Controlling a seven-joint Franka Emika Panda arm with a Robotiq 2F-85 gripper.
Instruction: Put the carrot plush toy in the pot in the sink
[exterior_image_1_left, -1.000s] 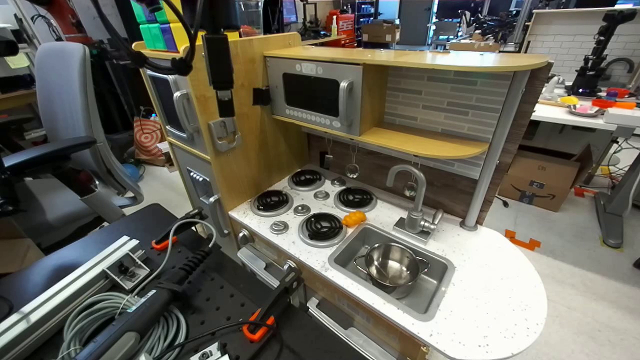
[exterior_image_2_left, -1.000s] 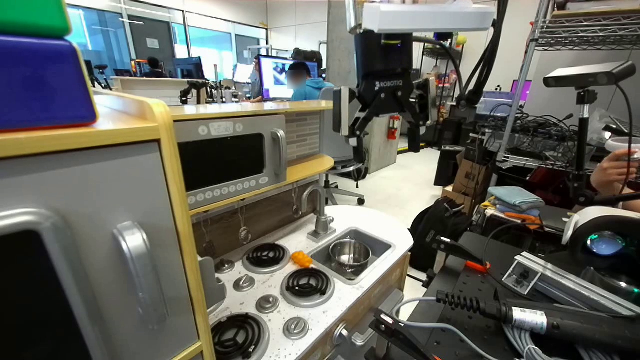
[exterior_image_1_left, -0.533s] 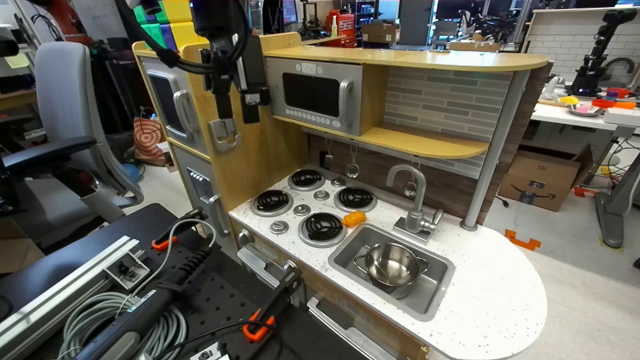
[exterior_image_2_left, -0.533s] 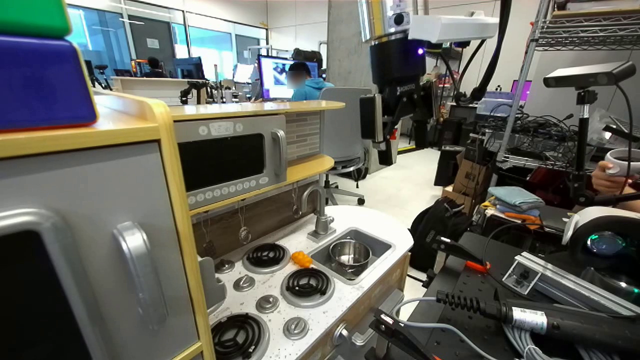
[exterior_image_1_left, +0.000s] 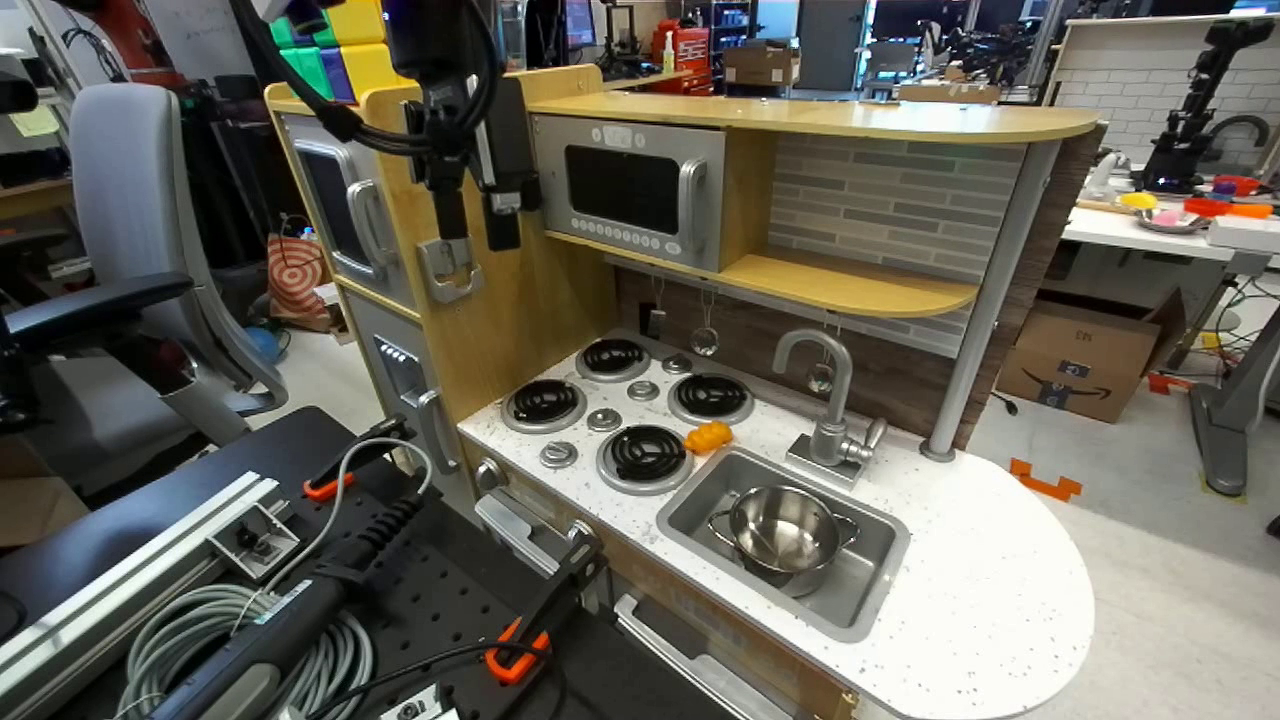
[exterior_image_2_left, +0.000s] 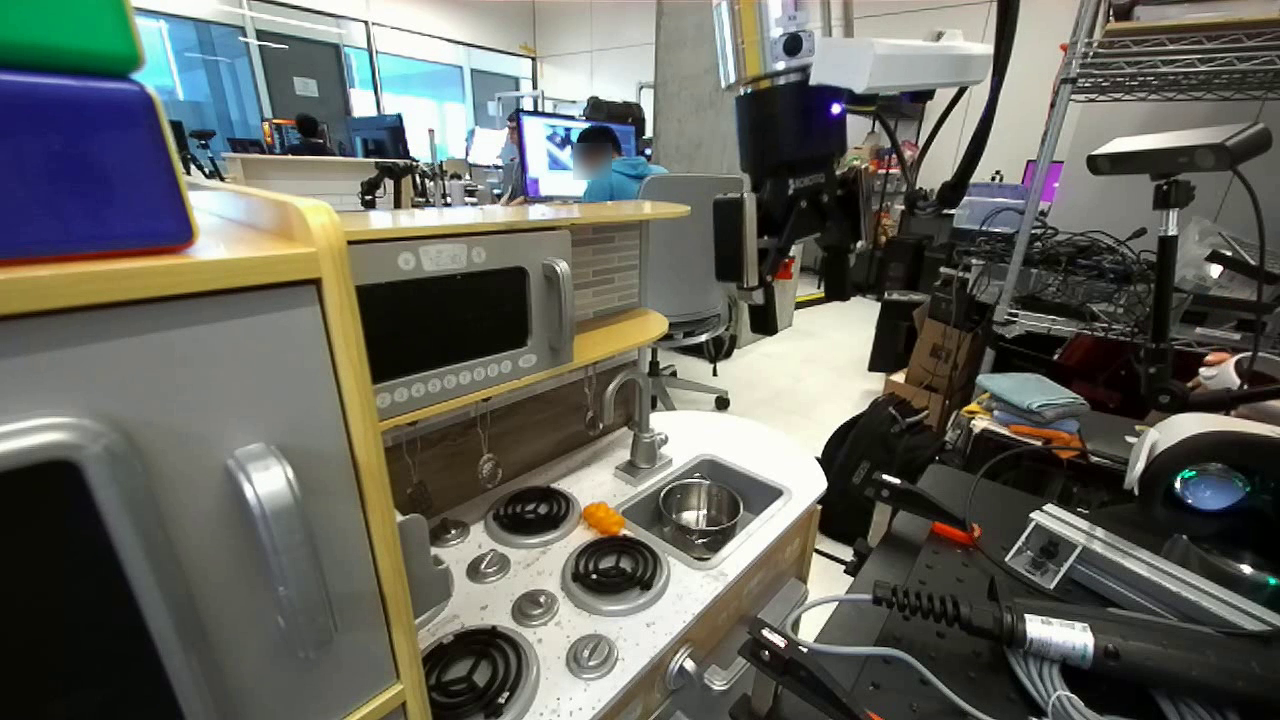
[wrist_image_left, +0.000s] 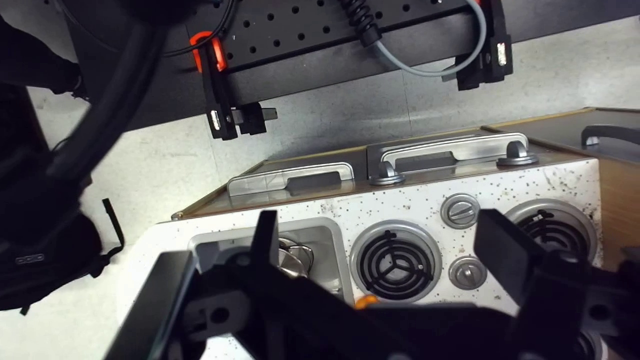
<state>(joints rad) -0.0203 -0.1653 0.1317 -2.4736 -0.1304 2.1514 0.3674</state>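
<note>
The orange carrot plush toy (exterior_image_1_left: 708, 437) lies on the white counter between a black burner and the sink (exterior_image_1_left: 880, 585). It also shows in an exterior view (exterior_image_2_left: 603, 518); in the wrist view only an orange bit (wrist_image_left: 366, 301) shows past the gripper's linkage. The silver pot (exterior_image_1_left: 785, 530) stands upright inside the sink, also in an exterior view (exterior_image_2_left: 700, 505). In the wrist view the pot (wrist_image_left: 294, 261) is partly behind a finger. My gripper (wrist_image_left: 378, 217) is open and empty, fingers wide apart, high above the stove; it hangs near microwave height in both exterior views (exterior_image_1_left: 477, 230) (exterior_image_2_left: 800, 302).
The faucet (exterior_image_1_left: 835, 400) rises behind the sink. The toy microwave (exterior_image_1_left: 630, 190) and wooden shelf (exterior_image_1_left: 850, 285) overhang the counter's back. A tall wooden cabinet (exterior_image_1_left: 500, 200) stands beside the burners. A black table (exterior_image_1_left: 420, 580) with clamps and cables lies in front.
My gripper has turned and shifted slightly between one second and half a second ago, and has barely moved since. The carrot and pot have stayed in place.
</note>
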